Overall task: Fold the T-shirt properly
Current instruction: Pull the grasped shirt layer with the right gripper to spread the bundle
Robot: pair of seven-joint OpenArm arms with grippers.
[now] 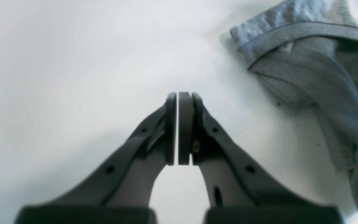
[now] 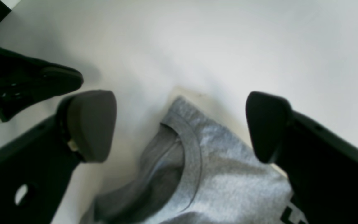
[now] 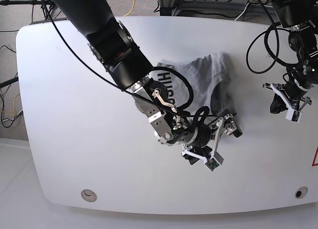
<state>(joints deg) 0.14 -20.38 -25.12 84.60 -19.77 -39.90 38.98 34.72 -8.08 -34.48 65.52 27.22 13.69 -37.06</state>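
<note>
The light grey T-shirt (image 3: 201,82) lies crumpled on the white table (image 3: 74,114), with black lettering (image 3: 166,85) showing on its left part. My right gripper (image 3: 214,142) hovers over the shirt's near edge. In the right wrist view the right gripper (image 2: 179,109) is open, its pads (image 2: 92,124) wide apart on either side of a hemmed corner of the shirt and touching nothing. My left gripper (image 3: 277,106) is off to the shirt's right. Seen from the left wrist, the left gripper (image 1: 179,95) is shut on nothing above bare table, with the T-shirt (image 1: 315,65) at the upper right.
The right arm's thick black links (image 3: 114,45) and its cables cross over the shirt's left side. A dark part of the other arm (image 2: 26,81) shows at the right wrist view's upper left. Round holes (image 3: 89,194) sit near the table's front edge.
</note>
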